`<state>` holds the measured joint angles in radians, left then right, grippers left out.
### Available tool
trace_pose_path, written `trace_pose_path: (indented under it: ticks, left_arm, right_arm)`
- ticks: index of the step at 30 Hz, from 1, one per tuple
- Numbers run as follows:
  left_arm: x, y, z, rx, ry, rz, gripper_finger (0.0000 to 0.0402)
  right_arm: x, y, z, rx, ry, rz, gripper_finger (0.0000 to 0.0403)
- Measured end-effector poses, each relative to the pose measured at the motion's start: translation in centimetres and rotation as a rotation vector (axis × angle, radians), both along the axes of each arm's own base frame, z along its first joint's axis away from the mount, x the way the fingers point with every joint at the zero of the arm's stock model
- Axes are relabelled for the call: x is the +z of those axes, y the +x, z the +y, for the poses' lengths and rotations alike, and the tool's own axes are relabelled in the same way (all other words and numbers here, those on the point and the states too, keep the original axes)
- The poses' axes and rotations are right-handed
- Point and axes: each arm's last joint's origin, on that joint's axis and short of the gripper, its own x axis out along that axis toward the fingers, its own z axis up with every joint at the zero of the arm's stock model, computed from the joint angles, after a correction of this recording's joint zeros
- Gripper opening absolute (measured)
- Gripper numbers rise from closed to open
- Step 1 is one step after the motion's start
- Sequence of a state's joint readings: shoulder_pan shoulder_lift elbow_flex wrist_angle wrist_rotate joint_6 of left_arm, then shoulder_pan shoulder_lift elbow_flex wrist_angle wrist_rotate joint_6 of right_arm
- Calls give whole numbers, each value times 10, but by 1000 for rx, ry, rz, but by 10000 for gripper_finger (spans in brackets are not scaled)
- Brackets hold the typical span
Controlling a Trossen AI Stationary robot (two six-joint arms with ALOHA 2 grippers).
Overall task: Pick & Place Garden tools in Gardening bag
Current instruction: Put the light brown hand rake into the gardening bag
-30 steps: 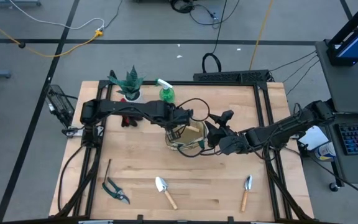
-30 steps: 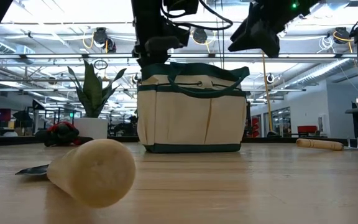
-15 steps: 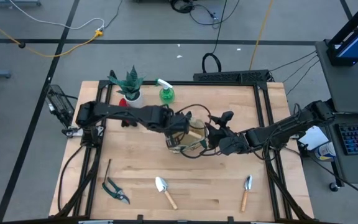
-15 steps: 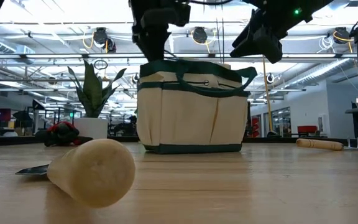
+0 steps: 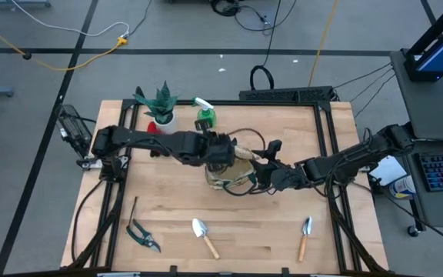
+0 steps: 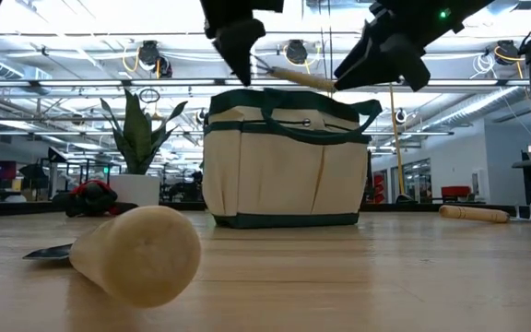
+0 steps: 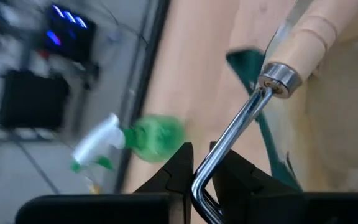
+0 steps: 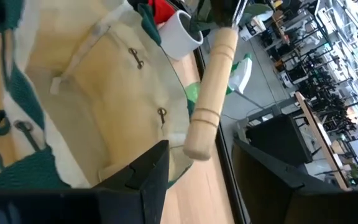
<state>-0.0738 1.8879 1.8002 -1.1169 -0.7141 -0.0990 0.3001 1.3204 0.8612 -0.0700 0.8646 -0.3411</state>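
Note:
The beige gardening bag (image 6: 284,171) with dark green trim stands upright on its base mid-table (image 5: 235,175). My left gripper (image 6: 245,72) is above the bag's left rim, shut on a wooden-handled tool (image 6: 302,79) with a bent metal shank. My right gripper (image 6: 376,66) is open above the bag's right rim, and its view looks into the bag (image 8: 104,106) past the tool's handle (image 8: 211,93). Two trowels (image 5: 204,235) (image 5: 304,233) and dark shears (image 5: 142,236) lie flat near the front edge. The green spray bottle (image 5: 204,115) stands at the back. My left gripper pinches the tool's metal shank (image 7: 209,175) between its two fingers, close to the shank's bend. The fingers come from above and lie across the shank. The wooden handle (image 7: 309,31) sticks out toward the table's right, roughly level above the bag's opening.
A green spiky plant in a white pot (image 5: 161,104) stands at the back left with a red item (image 6: 90,195) beside it. A trowel handle (image 6: 141,254) lies close in the low view. Bare wood lies between the bag and the front tools.
My left gripper has gone up above the bag's left rim with the tool. The tool's wooden handle now shows roughly level above the opening. The bag has rocked slightly and stands on its base.

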Motion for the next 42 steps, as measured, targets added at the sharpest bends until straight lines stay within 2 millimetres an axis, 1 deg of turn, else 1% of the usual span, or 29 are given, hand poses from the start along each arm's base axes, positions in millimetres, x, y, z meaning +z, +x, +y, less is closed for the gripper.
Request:
trace_pose_path:
  ticks: [7,13,16,21,25,28,31,37,40,42]
  left_arm:
    - [-14,8,-18,-79,206,121,52]
    - [-15,1,-27,-100,265,193,52]
    - [-16,-7,-27,-99,284,265,51]
    - [-16,-10,-26,-70,285,265,51]
    - [-15,-8,-28,-82,266,236,51]
    - [-15,-8,-33,-106,269,247,51]
    - [-22,-3,-36,-124,277,264,51]
    - [-44,15,-38,-184,361,325,51]
    - [-51,22,-40,-197,390,335,51]
    - [-53,23,-42,-203,398,338,51]
  right_arm:
    - [-1,1,-5,-9,-13,22,164]
    - [-2,1,-5,-7,-9,23,163]
    - [-1,0,-3,-9,-5,17,163]
    - [-2,1,-1,41,69,7,166]
    - [-2,1,-1,34,69,4,165]
    - [-2,1,-2,34,73,0,163]
    - [-2,1,-2,35,75,-1,162]
    - [-1,1,-1,37,77,-3,164]
    - [-2,1,-1,33,89,-7,162]
    - [-2,1,-1,32,90,-6,161]
